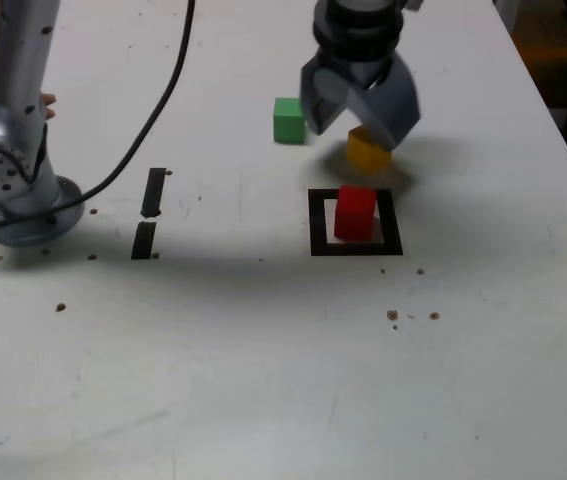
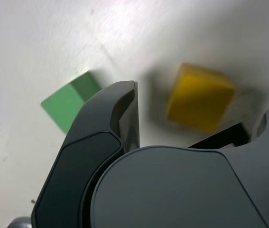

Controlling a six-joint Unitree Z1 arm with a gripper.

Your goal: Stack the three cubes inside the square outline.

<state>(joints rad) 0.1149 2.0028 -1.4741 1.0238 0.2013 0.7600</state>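
The red cube is a small, plain block with a brighter top and a darker near face. It stands alone inside the square outline, a black tape frame with a white interior, and seen from the exterior view's camera it hides part of the frame's far side. The yellow cube, a deep amber block, sits on the white table beyond the far side of the outline; its edges look soft in the wrist view, where its faces show turned at an angle. The green cube stands farther off, to the exterior view's left of the yellow one and apart from it, with a paler top and a deeper green side.

The arm's base is at the exterior view's left, and the gripper reaches down over the yellow cube, its fingers partly hiding that block. Those fingers are spread wide, nothing gripped between them, and the wrist view shows the yellow cube in the gap. Two short black tape strips lie between the base and the outline.
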